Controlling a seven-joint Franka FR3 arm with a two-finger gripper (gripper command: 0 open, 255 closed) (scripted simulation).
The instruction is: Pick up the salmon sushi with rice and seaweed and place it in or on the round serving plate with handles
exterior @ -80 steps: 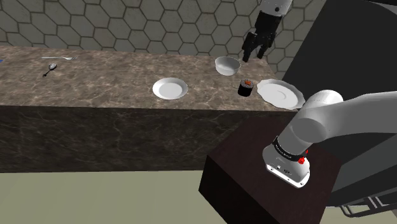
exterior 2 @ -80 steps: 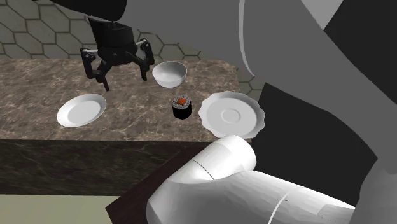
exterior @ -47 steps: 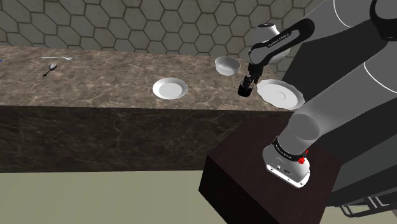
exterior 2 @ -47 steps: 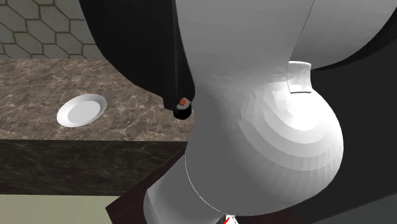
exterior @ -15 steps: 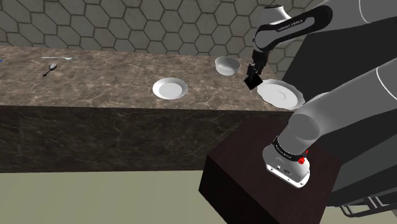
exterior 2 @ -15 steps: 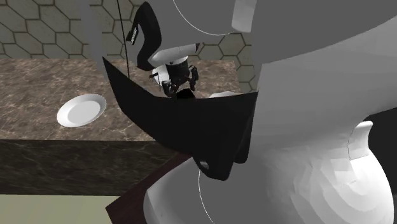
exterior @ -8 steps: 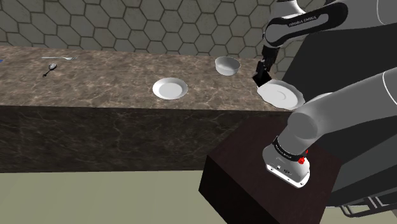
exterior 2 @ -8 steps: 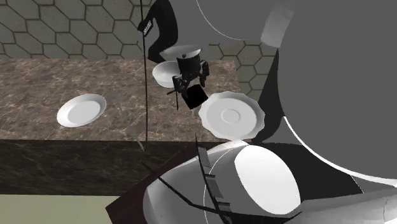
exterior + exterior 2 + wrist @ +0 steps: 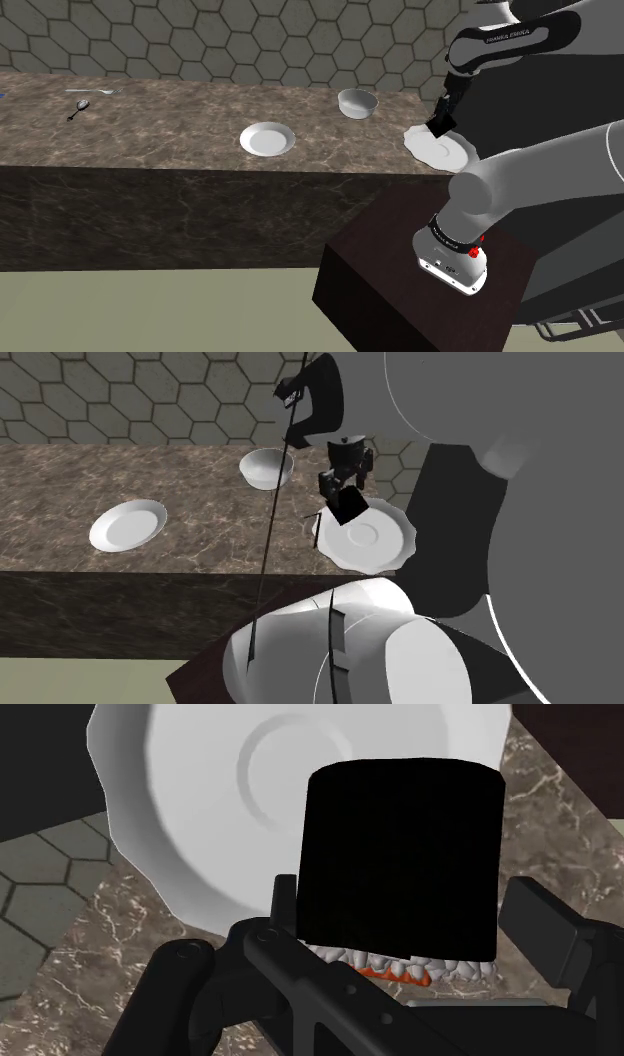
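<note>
**Sushi roll held over plate.** The sushi roll (image 9: 400,844) is clamped betw. the two black fingers (image 9: 285,909) of the gripper (image 9: 405,919). The jaws are set wide, closed on the roll's sides.

- **Roll:** a short cylinder w/ a matt black seaweed wrap. At the end facing the hand, lumpy white rice & an orange salmon centre are shown.
- **Position:** in the shoulder view the roll is held tilted, off the counter (image 9: 170,130), over the far rim of the wavy-edged plate (image 9: 445,155). In the second ext. view it is placed at the plate's rim toward that view's left. Whether roll & plate touch cannot be told.
- **Wavy-edged plate:** white, smooth, w/ a scalloped rim & a faint ring marked round its centre.
- **Counter:** brown veined stone, polished.
- **Also laid on it, well apart from the roll:** a plain round plate (image 9: 267,139), a white bowl (image 9: 357,102) & a dark spoon (image 9: 77,108).
- **Wall (image 9: 200,40):** grey hexagon tiles.
- **Stand (image 9: 390,270):** a dark box.
</note>
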